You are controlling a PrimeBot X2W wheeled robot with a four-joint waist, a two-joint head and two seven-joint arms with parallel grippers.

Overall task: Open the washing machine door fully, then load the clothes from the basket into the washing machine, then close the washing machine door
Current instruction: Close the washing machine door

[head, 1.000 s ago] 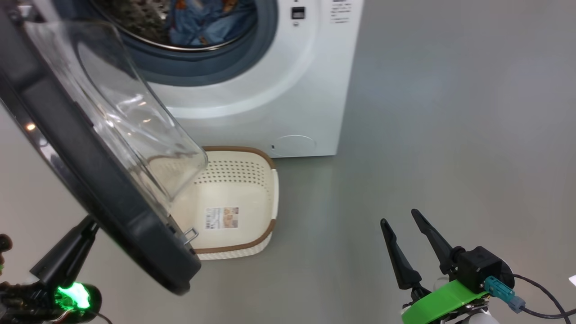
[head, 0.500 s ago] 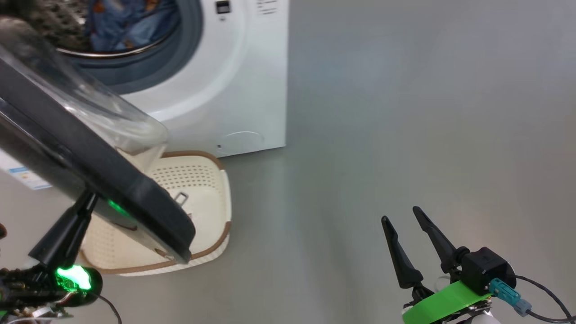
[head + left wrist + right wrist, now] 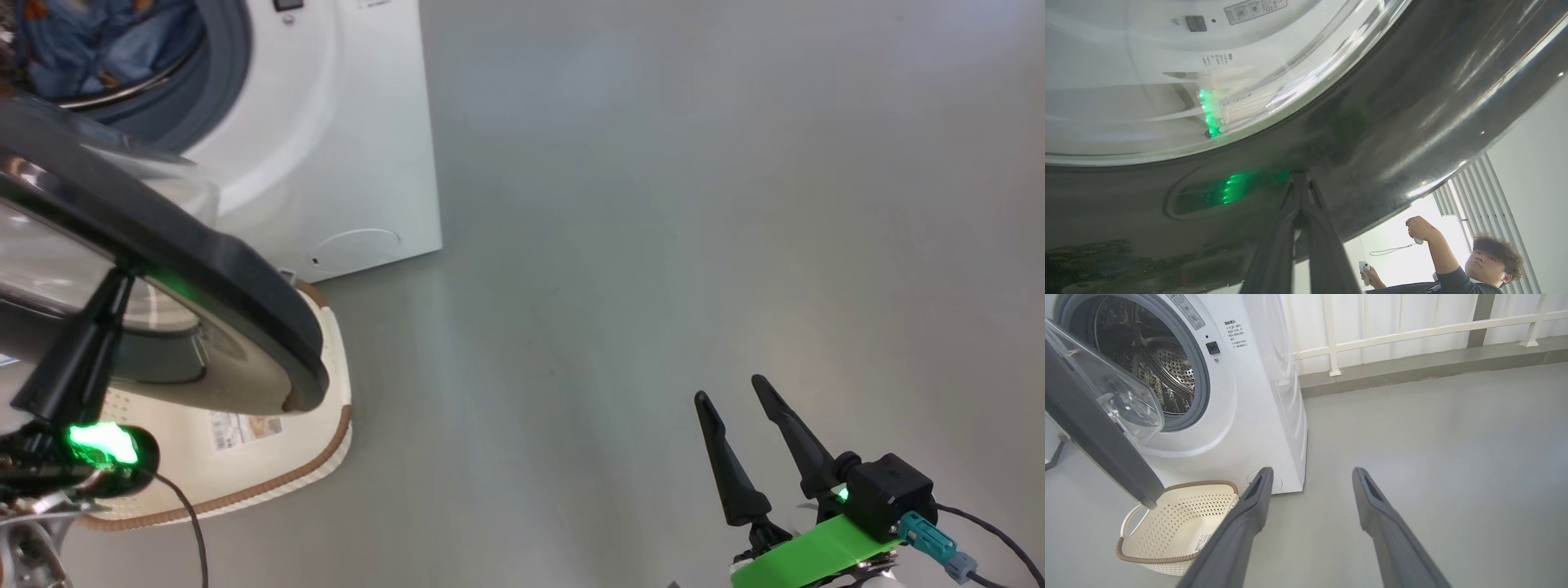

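We're in the closing stretch. The clothes point(image 3: 90, 49), blue with orange figures, lie inside the drum of the washing machine point(image 3: 359, 122), at the top left of the head view. The basket point(image 3: 1180, 514) sits on the floor just in front of the machine, below the door, and from the right wrist it looks empty, only a label on its bottom. So opening and loading count as done by our reckoning.

What's left is the shutting. The washing machine door point(image 3: 204, 261) stands partway open, its glass bowl facing the drum and well short of the grey seal. The left gripper point(image 3: 121, 278) has its fingers pressed together into one point, tips set against the glossy black outer rim. That looks to us like a push.

The right gripper point(image 3: 731, 390) hangs spread and holding nothing over bare floor, well apart from the machine.

The head view cuts the drum mouth off, but the right wrist view shows no fabric trailing over the seal.
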